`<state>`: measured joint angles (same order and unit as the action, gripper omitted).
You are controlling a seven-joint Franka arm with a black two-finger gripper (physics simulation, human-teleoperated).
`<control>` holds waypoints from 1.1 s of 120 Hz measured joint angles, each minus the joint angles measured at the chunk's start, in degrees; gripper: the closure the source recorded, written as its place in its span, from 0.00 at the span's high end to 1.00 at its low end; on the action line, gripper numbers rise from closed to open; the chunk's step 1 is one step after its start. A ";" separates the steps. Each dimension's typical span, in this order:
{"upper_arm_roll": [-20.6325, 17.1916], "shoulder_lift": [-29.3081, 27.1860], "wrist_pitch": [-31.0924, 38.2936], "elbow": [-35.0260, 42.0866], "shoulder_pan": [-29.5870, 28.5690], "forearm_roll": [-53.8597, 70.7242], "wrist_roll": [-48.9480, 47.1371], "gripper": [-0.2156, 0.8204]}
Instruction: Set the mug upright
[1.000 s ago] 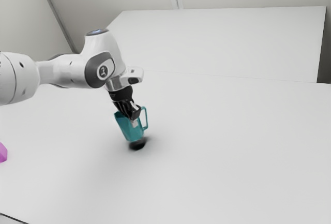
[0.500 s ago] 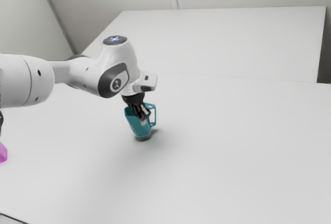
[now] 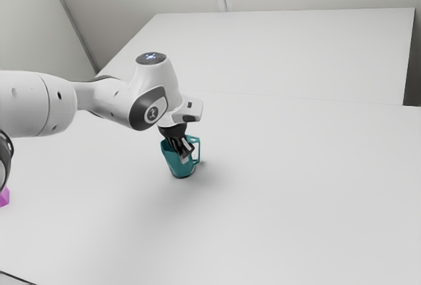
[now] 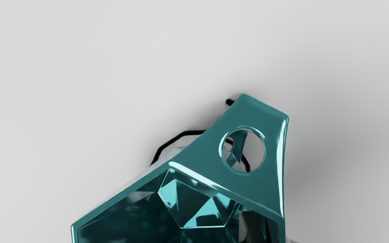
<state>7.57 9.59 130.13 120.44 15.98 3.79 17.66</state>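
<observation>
Lowered slightly since the earlier frame, the faceted teal mug [image 3: 176, 165] seems set on the table [image 3: 296, 186], its wall clamped in the gripper [image 3: 186, 155], a sound hold for probably stiff, slick material.

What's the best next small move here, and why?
Probably open the pincer gently: the mug has its mouth up and its base seems to meet the table, while one finger is inside the mug and the other outside, gripping its wall.

Teal mug [image 3: 176, 164] with paler glints, white arm [image 3: 39, 104] with dark grey patches, pale grey table [image 3: 296, 199], magenta object [image 3: 4, 197]
</observation>
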 joint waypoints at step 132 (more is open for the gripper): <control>3.95 -9.24 -30.93 -29.62 -0.24 5.20 -7.34 0.79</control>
<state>11.51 0.34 99.20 90.82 15.74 8.99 10.31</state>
